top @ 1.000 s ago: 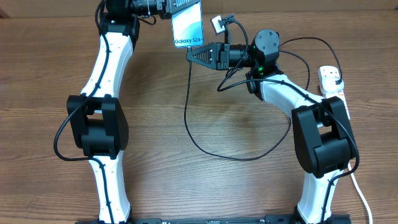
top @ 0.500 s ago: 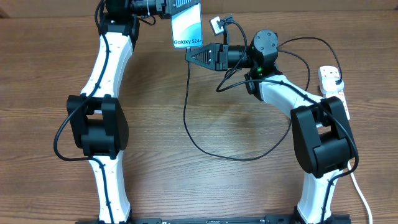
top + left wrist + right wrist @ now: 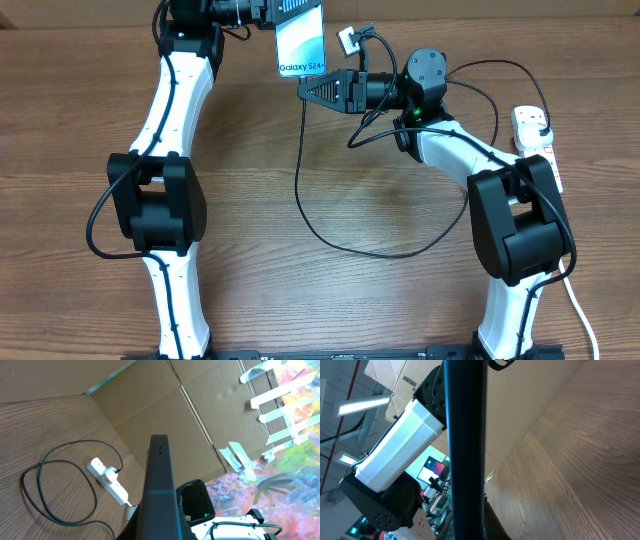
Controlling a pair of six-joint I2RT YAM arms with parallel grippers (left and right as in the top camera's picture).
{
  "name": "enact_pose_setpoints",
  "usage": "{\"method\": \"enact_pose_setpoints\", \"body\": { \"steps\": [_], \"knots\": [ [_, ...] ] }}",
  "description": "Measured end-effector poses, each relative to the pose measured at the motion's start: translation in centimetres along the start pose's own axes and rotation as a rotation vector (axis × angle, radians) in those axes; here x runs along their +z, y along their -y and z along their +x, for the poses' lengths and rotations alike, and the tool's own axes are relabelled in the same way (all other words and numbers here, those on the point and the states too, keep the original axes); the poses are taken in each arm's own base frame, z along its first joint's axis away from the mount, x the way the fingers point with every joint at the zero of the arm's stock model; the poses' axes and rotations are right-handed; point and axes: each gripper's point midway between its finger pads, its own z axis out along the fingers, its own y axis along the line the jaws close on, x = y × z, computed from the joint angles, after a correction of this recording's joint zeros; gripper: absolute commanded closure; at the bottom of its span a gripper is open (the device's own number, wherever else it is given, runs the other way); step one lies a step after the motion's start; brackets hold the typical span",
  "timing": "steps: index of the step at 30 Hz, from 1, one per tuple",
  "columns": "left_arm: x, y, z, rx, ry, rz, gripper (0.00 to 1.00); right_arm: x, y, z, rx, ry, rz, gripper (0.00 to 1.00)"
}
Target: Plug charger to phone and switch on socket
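Overhead, left tool (image 3: 288,10): clenched on phone (image 3: 303,40), screen lit, over the surface's (image 3: 400,300) far edge.
Overhead, right tool (image 3: 305,90): clenched on charger (image 3: 297,190) just below phone; cable looped on surface.
Overhead, socket (image 3: 535,135): right edge, well apart from phone.
Left wrist: phone seen edge-on; socket beyond, charger running to it.
Right wrist: dark upright bar at centre, identity unclear.

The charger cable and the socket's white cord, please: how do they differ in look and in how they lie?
The charger is black and thin; the white cord looks thicker. The charger sweeps a wide loop across the table's middle; the white cord runs fairly straight down the right side. The charger's far end rises to the right gripper; the white cord's leaves the picture. Both start at the socket.
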Motion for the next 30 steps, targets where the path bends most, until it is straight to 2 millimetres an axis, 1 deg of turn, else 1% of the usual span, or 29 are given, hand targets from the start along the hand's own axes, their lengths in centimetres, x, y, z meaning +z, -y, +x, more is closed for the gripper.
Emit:
{"method": "enact_pose_setpoints", "body": {
  "steps": [5,6,9,11,13,15,17,19,22,26,28,30],
  "knots": [
    [0.0,0.0,0.0,0.000,0.000,0.000,0.96,0.0,-0.1,0.0,0.001,0.004,-0.005,0.96],
    [0.0,0.0,0.0,0.000,0.000,0.000,0.96,0.0,-0.1,0.0,0.004,0.003,-0.004,0.94],
    [0.0,0.0,0.0,0.003,0.000,0.000,0.96,0.0,0.0,0.0,0.014,0.004,-0.004,0.66],
    [0.1,0.2,0.5,0.004,-0.027,0.013,0.96,-0.2,0.1,-0.9,-0.007,0.047,0.008,0.44],
    [0.3,0.4,0.8,0.003,-0.043,0.022,0.96,-0.4,0.3,-1.3,-0.003,0.069,0.019,0.30],
    [0.6,0.5,1.1,0.006,-0.058,0.030,0.96,-0.8,0.5,-1.7,-0.004,0.088,0.029,0.19],
    [0.7,0.6,1.2,0.007,-0.065,0.034,0.96,-1.0,0.6,-2.0,-0.007,0.097,0.033,0.14],
    [0.7,0.6,1.3,0.006,-0.067,0.036,0.96,-1.1,0.7,-2.1,-0.006,0.102,0.036,0.11],
    [0.6,0.6,1.2,0.006,-0.064,0.034,0.96,-1.1,0.7,-2.1,-0.005,0.105,0.037,0.10],
    [-0.5,0.3,0.9,-0.001,-0.053,0.025,0.96,-1.4,0.9,-2.3,0.000,0.110,0.043,0.06],
    [-1.3,0.2,0.7,-0.004,-0.046,0.020,0.96,-2.1,1.6,-2.5,0.031,0.116,0.063,0.05],
    [-2.3,0.0,0.5,-0.004,-0.040,0.014,0.96,-3.4,2.8,-2.8,0.087,0.133,0.098,0.04]
  ]
}}
